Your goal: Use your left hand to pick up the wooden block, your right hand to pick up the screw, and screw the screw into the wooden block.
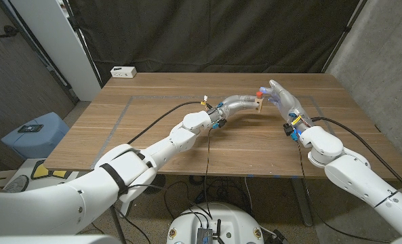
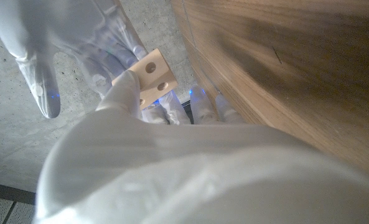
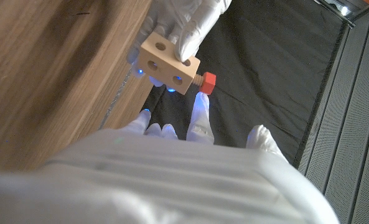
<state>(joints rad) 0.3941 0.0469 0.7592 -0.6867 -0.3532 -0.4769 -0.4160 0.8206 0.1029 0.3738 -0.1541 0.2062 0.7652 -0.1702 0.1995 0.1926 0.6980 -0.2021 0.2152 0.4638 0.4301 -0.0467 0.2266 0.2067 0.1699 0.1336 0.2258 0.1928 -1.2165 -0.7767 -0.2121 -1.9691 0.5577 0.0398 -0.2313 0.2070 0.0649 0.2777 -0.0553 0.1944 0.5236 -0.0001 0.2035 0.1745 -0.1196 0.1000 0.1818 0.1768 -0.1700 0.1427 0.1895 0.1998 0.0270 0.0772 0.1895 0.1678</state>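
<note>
Hiding screw [image 3: 205, 79] shank: wooden block [image 3: 169, 65]

I'm getting the head view looking down over the table [image 1: 187, 135]; both wrist cameras are peering close along their hands, sharing the wooden block [image 2: 150, 78] [image 3: 168, 65] from opposite sides.

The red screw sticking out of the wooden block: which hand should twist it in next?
The right hand, probably. One of its fingers touches the red-headed screw, which sits in the pale holed wooden block. The left hand is busy holding that block above the table.
</note>
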